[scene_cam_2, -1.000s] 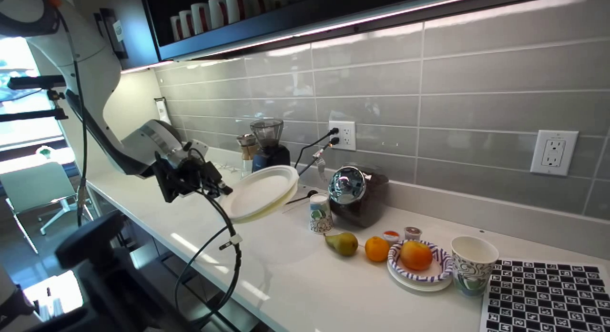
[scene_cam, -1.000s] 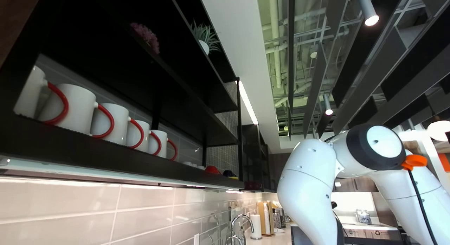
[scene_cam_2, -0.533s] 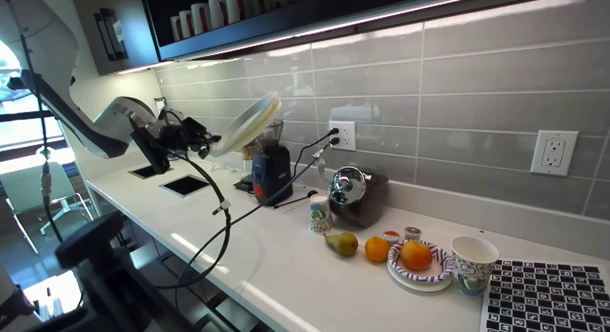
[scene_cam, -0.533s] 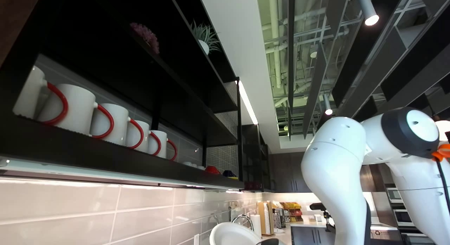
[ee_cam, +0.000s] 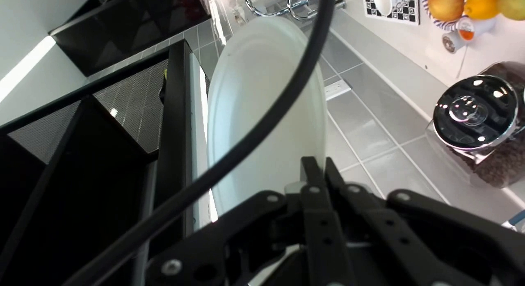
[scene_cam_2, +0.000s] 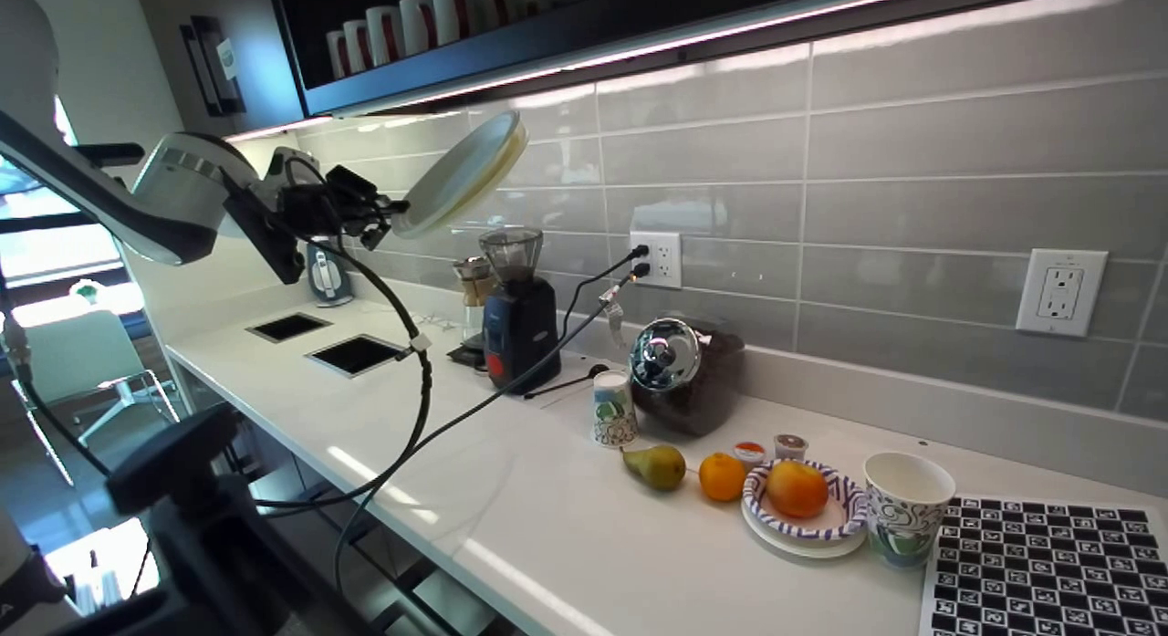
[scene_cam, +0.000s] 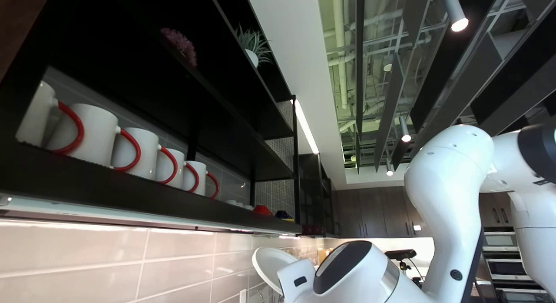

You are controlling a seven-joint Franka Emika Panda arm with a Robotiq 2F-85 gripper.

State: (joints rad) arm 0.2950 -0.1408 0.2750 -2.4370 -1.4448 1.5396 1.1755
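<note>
Gripping a tilted white plate [scene_cam_2: 463, 175] by its rim, the hand [ee_cam: 322, 166] hangs aloft, a cabinet label [scene_cam_2: 226, 59] illegible.

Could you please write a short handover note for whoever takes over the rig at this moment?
Gripper: clamped on the rim of the white plate.
Where: the plate is tilted, held in the air above the counter.
Around: pear and orange lie on the counter, near a patterned bowl holding a red-orange fruit; white mugs with red handles stand on the black shelf.
Done: plate gripped and off the counter.
Left: plate not yet set down or released.
</note>
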